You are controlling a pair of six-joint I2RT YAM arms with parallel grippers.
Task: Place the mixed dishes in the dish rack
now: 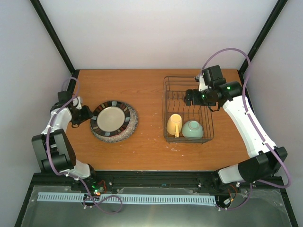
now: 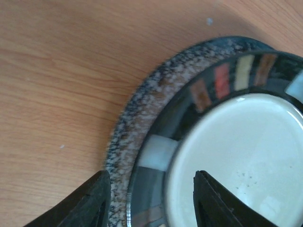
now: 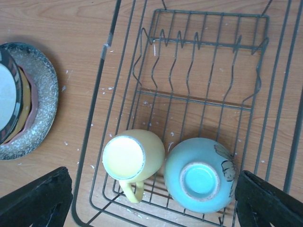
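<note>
**Dish rack** (image 1: 165,109): a dark thin-wire basket on the right half of the bench (image 1: 142,85), toward its far edge. A yellow mug (image 1: 174,124) and a teal bowl (image 1: 192,129), both smooth and glazed, sit mouth-down at the rack's near end, probably so that they drain. The upright slots (image 3: 189,61) at its far end are bare, which suits plates set on edge.

**Plates** (image 1: 113,120): stacked on the left half of the bench. The top plate (image 2: 236,156) is glossy, with a cream centre and a dark rim of coloured tiles. It rests above a wider speckled plate (image 2: 137,123) of stone-like texture.

**Grippers**: your left gripper (image 2: 150,189) stands half closed beside the top plate's rim. One finger (image 2: 92,201) is outside the rim and the other is short of the cream centre, as for an edge pinch. It does not grip yet. Your right gripper (image 3: 152,184) hangs wide and empty above the rack.
</note>
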